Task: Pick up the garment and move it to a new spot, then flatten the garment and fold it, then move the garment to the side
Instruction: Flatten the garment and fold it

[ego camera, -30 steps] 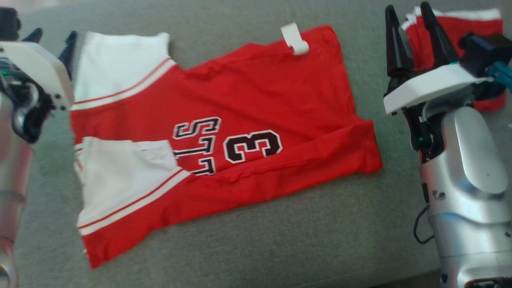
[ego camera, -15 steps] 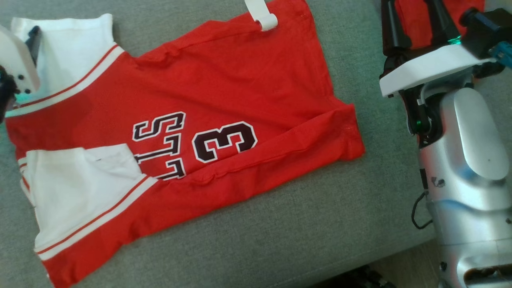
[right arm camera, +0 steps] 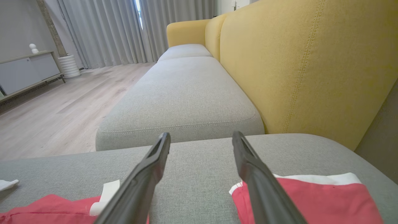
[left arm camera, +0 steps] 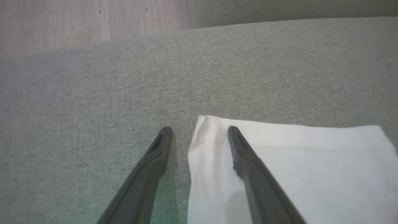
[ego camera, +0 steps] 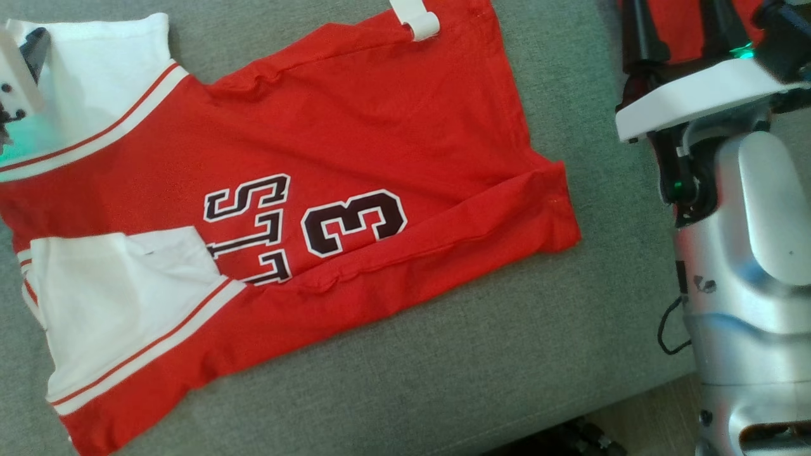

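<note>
Red jersey (ego camera: 355,145): spread flat on the grey seat cushion (ego camera: 456,380), number side up. Its white sleeves point to the cushion's left end and its hem to the right end.
Fold so far: looks like one long side is already turned in along the cushion's front, with the near sleeve lying over the chest. So it's maybe partway folded.
Left gripper (left arm camera: 199,128): wide open and holding nothing. It's low over the cushion's left end, with one finger above the far sleeve's (left arm camera: 279,161) corner and the other over bare cushion.
Right gripper (right arm camera: 201,134): also spread open and empty. It's up over the cushion's right end, between the jersey's hem and a second red garment (right arm camera: 304,199).
Risk 1: if the left one pinches where it sits, it probably gets just the sleeve corner. Pulling on that would drag and bunch the shoulder.
Risk 2: the right one could grab the other garment by mistake, since it's just beside those fingers.
Risk 3: the turned-in side sits near the cushion's front edge, so a sloppy slide could flop it open.
</note>
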Available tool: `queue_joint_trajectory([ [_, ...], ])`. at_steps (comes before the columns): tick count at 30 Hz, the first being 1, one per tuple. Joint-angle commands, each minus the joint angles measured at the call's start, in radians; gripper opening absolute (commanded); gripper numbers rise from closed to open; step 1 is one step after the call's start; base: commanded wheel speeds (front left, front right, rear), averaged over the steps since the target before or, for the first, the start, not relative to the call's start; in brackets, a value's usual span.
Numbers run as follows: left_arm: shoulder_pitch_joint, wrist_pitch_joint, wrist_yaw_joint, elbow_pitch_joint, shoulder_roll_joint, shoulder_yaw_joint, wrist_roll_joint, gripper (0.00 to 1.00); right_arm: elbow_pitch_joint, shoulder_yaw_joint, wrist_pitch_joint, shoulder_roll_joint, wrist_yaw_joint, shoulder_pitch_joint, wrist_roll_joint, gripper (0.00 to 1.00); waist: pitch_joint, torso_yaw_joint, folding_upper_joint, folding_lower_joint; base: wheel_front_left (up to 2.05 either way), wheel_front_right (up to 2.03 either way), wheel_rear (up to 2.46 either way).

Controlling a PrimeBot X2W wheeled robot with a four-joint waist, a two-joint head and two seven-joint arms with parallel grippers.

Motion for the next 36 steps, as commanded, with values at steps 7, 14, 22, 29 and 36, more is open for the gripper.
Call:
queue_joint_trajectory([
  [7, 0.02, 0.012, 0.002, -0.056, 0.018, -0.018, -0.07, 0.0, -0.058, -0.026, 0.028, 0.009, -0.001, -0.012, -0.034, 1.0, -0.02, 0.035, 0.0, 0.0, 0.0, 0.0, 0.0],
  [14, 0.021, -0.237, 0.002, -0.162, -0.002, -0.046, -0.067, 0.0, -0.038, -0.057, 0.067, 0.009, -0.001, -0.017, -0.055, 1.0, -0.073, 0.101, 0.0, 0.0, 0.0, 0.0, 0.0],
  [22, 0.068, -0.434, 0.002, -0.295, -0.028, -0.113, -0.036, 0.0, 0.052, -0.064, 0.128, -0.026, -0.001, -0.037, -0.05, 1.0, -0.138, 0.191, 0.0, 0.0, 0.0, 0.0, 0.0],
  [29, 0.142, -0.49, 0.006, -0.444, -0.042, -0.154, -0.016, 0.0, 0.198, -0.008, 0.187, -0.095, -0.001, -0.057, -0.01, 1.0, -0.171, 0.262, 0.0, 0.0, 0.0, 0.0, 0.0],
  [36, 0.213, -0.469, 0.042, -0.617, -0.029, -0.177, -0.012, 0.0, 0.359, 0.071, 0.252, -0.157, -0.001, -0.11, 0.034, 1.0, -0.154, 0.322, 0.0, 0.0, 0.0, 0.0, 0.0],
])
